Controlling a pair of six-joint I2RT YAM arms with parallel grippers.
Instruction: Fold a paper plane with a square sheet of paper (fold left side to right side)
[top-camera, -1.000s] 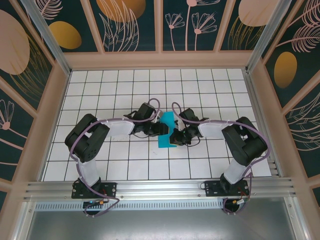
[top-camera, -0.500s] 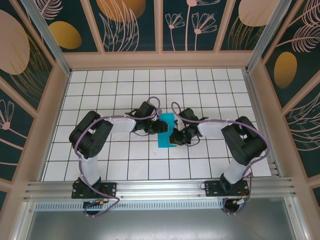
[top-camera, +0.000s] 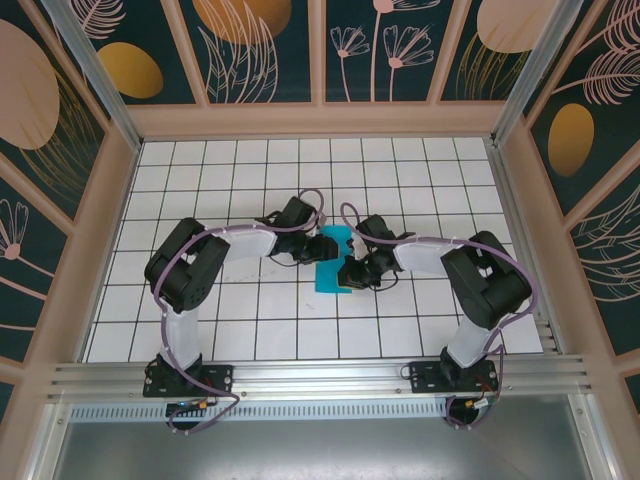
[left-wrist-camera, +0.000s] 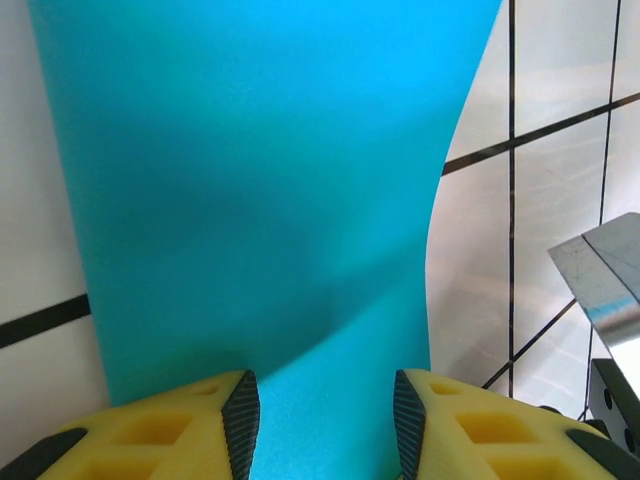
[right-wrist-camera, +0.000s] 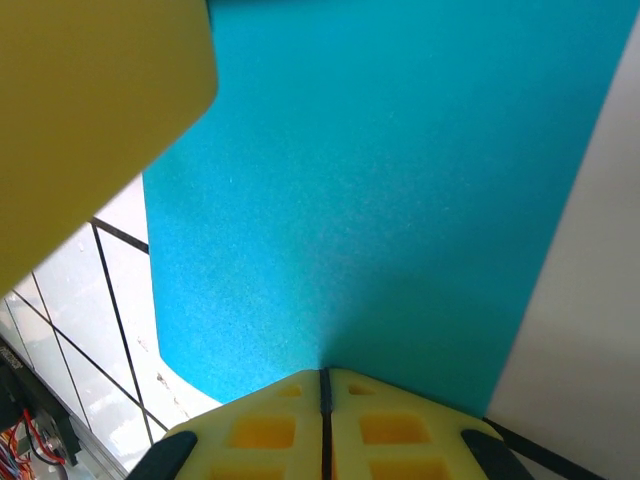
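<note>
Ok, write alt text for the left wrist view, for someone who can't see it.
A thin teal-cyan sheet of paper covers most of the frame, over a white grid-tiled table, its right edge curving. At the bottom, the left pincer stands open, with paper showing between its yellow fingers.

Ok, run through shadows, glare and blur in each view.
Top external: sharp and evenly lit. Left wrist: a soft shadow crosses the sheet of paper, with glare on the tiles beside it. Right wrist: a blurred yellow shape at upper left.
</note>
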